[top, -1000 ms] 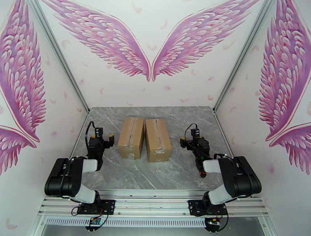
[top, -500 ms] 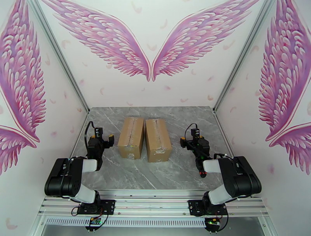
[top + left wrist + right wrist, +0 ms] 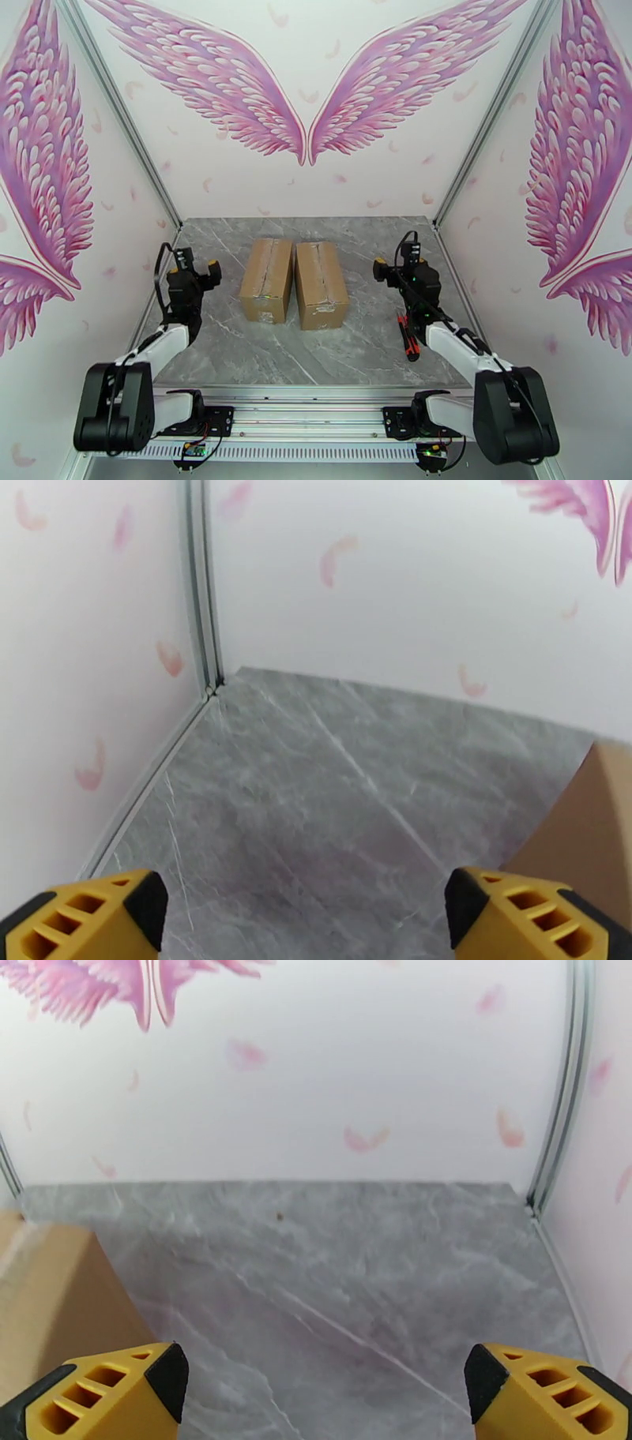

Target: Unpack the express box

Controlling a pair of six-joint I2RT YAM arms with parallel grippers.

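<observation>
No. 1: table (image 3: pixel 261 359). Grey marble-pattern top across the lower half of the top view, walled on three sides.

No. 2: express boxes, two, brown corrugated card, at the centre of the frame. They lie side by side and close together, long axes running away from the arms: left-hand box (image 3: pixel 267 279) and right-hand box (image 3: pixel 321 283). Both are closed, with tape along each top seam, wrinkled at the near end of the right-hand one. Judged stiff-walled and fairly light; the taped faces look slick, the bare card should grip better. The long side walls look best for steadying, and the taped seam is where opening would start.

No. 3: left gripper (image 3: pixel 193 271). Centre-left, near the left-hand box but apart from it. Fingers (image 3: pixel 87 918) are spread wide with nothing between them.

No. 4: right gripper (image 3: pixel 399 264). Centre-right, apart from the right-hand box. Jaws are spread wide and empty.

No. 5: red-handled item (image 3: pixel 408 338). Lower right of centre, by the right forearm. Possibly a cutter; too small to tell.
</observation>
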